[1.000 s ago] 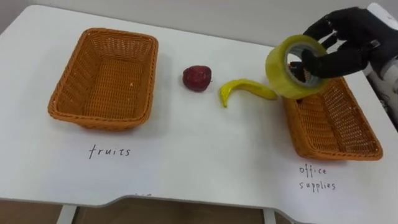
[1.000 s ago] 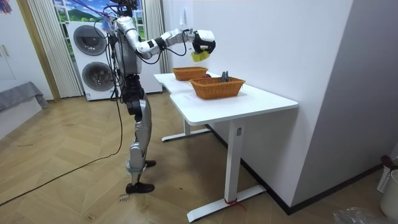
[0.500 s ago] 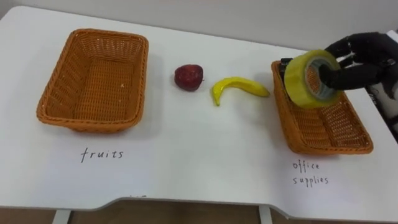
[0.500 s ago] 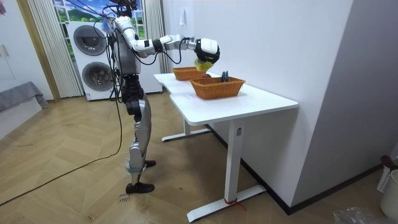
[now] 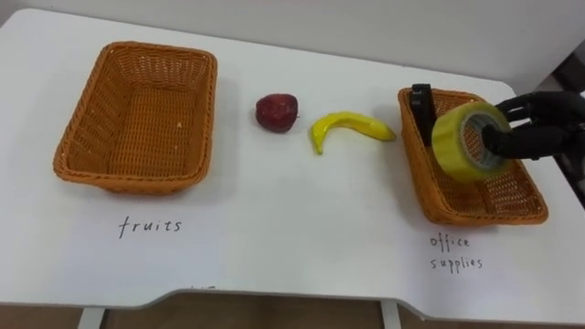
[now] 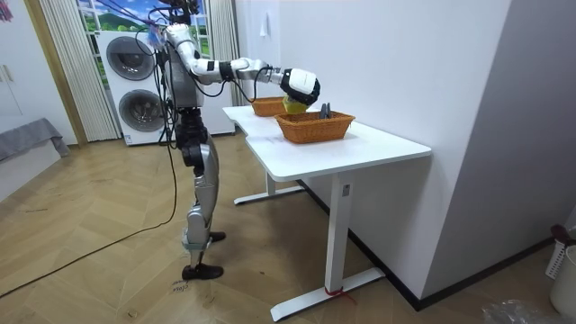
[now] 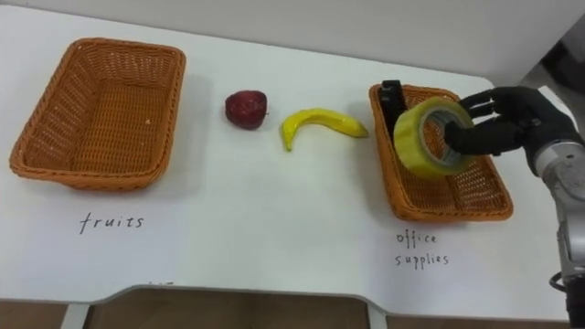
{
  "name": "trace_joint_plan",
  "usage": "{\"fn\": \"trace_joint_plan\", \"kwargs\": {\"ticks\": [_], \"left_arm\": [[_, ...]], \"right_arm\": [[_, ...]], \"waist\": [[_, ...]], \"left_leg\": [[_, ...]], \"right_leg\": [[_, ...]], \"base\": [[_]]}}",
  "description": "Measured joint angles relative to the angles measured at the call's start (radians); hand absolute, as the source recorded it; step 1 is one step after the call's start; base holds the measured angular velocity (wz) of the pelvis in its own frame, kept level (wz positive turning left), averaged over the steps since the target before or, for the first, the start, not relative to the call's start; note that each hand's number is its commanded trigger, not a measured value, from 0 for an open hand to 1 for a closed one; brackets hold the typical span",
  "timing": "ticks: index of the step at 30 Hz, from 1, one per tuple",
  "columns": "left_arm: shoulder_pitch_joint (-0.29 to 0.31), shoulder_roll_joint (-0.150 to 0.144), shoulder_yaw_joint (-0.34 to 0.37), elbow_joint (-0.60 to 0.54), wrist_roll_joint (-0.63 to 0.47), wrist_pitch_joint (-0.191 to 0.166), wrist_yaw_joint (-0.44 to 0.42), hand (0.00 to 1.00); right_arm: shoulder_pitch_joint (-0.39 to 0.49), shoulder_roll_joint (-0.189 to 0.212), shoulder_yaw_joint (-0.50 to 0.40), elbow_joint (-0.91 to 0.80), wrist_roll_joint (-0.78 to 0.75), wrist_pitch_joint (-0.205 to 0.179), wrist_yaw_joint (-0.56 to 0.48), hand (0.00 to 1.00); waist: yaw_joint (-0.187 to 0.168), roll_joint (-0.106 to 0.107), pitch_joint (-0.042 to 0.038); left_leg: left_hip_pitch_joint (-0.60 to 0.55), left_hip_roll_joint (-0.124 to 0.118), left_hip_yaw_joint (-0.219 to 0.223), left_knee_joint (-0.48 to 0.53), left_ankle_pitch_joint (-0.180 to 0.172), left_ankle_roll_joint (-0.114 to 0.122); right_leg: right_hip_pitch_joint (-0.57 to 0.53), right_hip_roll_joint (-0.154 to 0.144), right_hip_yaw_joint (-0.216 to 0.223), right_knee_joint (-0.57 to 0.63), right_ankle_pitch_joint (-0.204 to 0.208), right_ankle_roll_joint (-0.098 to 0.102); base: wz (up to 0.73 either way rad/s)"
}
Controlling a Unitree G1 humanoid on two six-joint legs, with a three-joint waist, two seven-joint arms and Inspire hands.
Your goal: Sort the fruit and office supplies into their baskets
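Yellow tape (image 5: 468, 142) is gripped in the right hand (image 5: 539, 128), fingers curled into the core and over the rim. The roll is on edge and tilted, above the far half of the office basket (image 5: 416, 187). The step looks like placing the tape, near its end.

To do it well:
- Lower until the roll is below the basket rim before letting go. On edge it could roll or tip over the wall.
- Lay it flatter if possible, towards the bare middle and away from the dark item (image 5: 420, 99) in the far left corner.
- Uncurl the fingers fully and pull them straight out of the core, or the roll gets dragged back up.
- Avoid nudging the light wicker wall. The basket may slide on the worktop (image 5: 292, 238).

Apple (image 5: 276, 111) and banana (image 5: 347, 128) lie on the worktop between the baskets, close together but not touching. Fruit basket (image 5: 82, 169) holds nothing, so the fruit is not yet sorted.

Hard to tell:
- Exactly how far the roll hangs above the basket floor.
- Fingertips inside the core are hidden.
- The wrist is cut off at the edge in the left eye view.
- The dark item is partly behind the tape, and I can't tell what it is.
- In the room view the hand (image 6: 301, 85) covers most of the roll.
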State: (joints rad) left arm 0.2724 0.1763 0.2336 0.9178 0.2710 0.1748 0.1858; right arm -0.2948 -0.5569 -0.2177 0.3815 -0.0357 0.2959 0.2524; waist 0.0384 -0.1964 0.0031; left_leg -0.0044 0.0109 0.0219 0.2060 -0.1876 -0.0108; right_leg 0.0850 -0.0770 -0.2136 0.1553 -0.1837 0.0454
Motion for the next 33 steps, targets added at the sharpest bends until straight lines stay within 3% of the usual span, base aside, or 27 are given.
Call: {"fn": "trace_joint_plan", "kwargs": {"ticks": [4,14,15,16,17,19,25,33], "left_arm": [[0.0,0.0,0.0,0.006,0.005,-0.005,0.0,0.0],[0.003,0.0,0.0,0.009,0.005,-0.013,0.0,0.0],[0.003,0.0,0.0,0.012,0.005,-0.013,0.0,0.0],[0.003,0.0,0.0,0.015,0.005,-0.014,0.0,0.0],[0.004,0.0,0.0,0.016,0.004,-0.014,0.0,0.0],[0.008,0.0,0.001,0.016,0.004,-0.014,0.0,0.0],[0.008,0.0,0.0,0.016,0.005,-0.013,-0.002,0.0],[0.011,0.001,0.0,0.017,0.006,-0.006,-0.002,0.0]], "right_arm": [[0.0,0.0,0.0,0.007,0.001,-0.006,-0.006,1.0],[0.0,0.0,0.0,0.012,0.025,-0.016,-0.012,1.0],[0.0,0.0,0.0,0.012,0.029,-0.016,-0.012,0.95],[0.0,0.0,0.0,0.012,0.029,-0.017,-0.012,0.71],[0.0,0.0,0.0,0.012,0.029,-0.017,-0.012,0.39],[0.0,0.0,0.0,0.012,0.029,-0.017,-0.012,0.0],[0.0,0.0,0.0,0.012,0.031,-0.017,-0.011,0.0],[0.0,0.0,0.0,0.003,0.032,-0.02,-0.025,0.0]], "waist": [[0.0,0.008,0.0005],[0.001,0.004,-0.0001],[0.001,0.003,-0.0001],[0.0,0.001,0.0005],[0.001,0.0,0.0014],[0.001,-0.006,0.0027],[0.019,-0.017,0.0],[0.023,-0.008,-0.001]], "left_leg": [[0.007,0.0,0.004,-0.003,0.0,0.0],[0.018,0.001,0.014,-0.007,0.0,0.0],[0.019,0.001,0.014,-0.007,0.0,0.0],[0.022,0.002,0.016,-0.007,0.0,0.0],[0.024,0.002,0.017,-0.007,0.0,0.0],[0.027,0.003,0.018,-0.007,0.0,0.0],[0.029,0.011,0.03,-0.009,-0.001,-0.001],[0.028,0.012,0.03,-0.008,-0.001,-0.001]], "right_leg": [[0.004,0.0,0.003,0.0,0.0,0.0],[0.006,0.0,0.015,0.004,0.0,0.0],[0.007,0.0,0.015,0.004,0.0,0.0],[0.008,0.0,0.017,0.005,0.0,0.0],[0.01,0.0,0.017,0.005,0.0,0.0],[0.011,0.001,0.018,0.01,0.0,0.0],[0.005,0.006,0.024,0.016,0.002,-0.004],[0.005,0.007,0.024,0.016,0.003,-0.005]], "base": [[-0.02],[-0.02],[0.0],[0.0],[0.0],[0.0],[-0.06],[0.0]]}}
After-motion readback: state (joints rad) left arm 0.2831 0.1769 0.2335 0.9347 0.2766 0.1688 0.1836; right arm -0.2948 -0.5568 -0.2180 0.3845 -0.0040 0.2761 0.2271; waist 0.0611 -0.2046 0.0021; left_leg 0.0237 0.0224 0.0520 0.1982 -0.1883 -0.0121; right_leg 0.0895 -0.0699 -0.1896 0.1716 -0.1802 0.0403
